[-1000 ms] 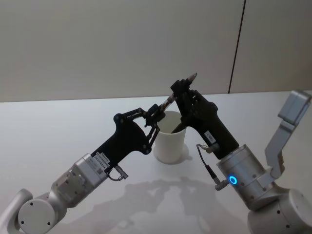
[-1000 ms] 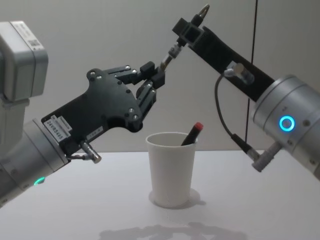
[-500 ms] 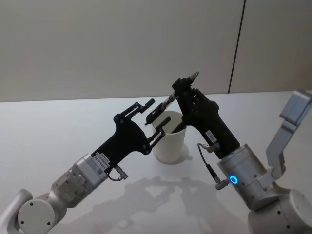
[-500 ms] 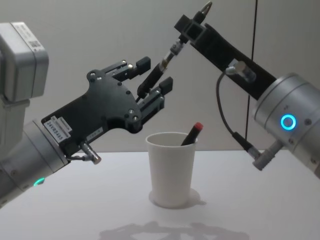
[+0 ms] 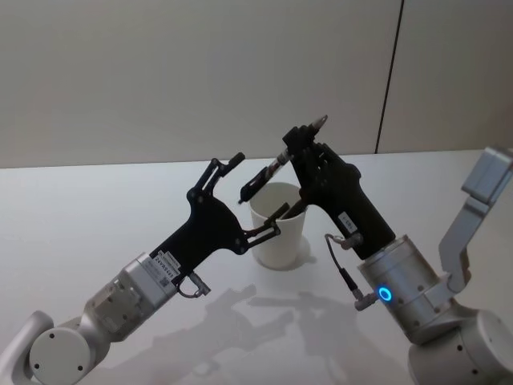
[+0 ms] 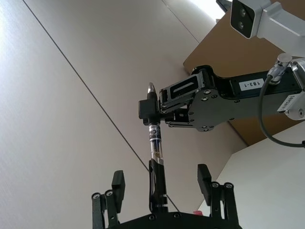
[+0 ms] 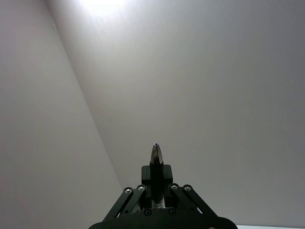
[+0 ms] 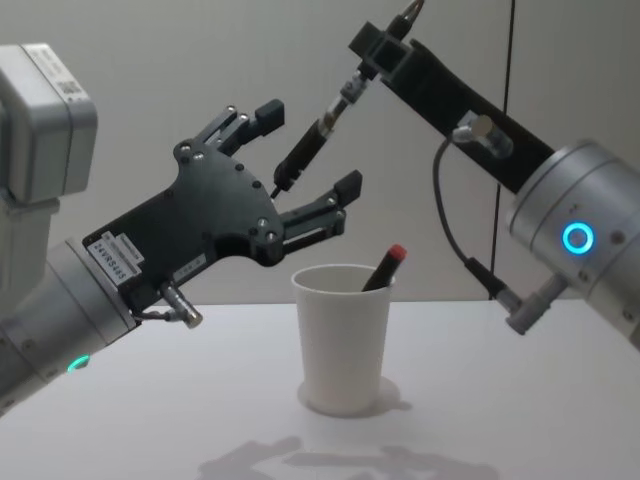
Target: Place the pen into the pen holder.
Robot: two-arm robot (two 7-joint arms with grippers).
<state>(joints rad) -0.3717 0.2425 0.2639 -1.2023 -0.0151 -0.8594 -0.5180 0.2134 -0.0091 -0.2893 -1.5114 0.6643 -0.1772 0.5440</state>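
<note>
Chest view showed the right gripper point(image 8: 384, 45) clamping the pen point(image 8: 318, 134) above the pen holder point(image 8: 343, 338); the left gripper point(image 8: 305, 150) fingers gaped around its lower end.

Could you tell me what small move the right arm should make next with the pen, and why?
Probably lift the pen up and back, away from the left end effector. The right end effector alone grips it, the left end effector is spread open around it, and its lower end hangs above the rim, slightly left.
</note>
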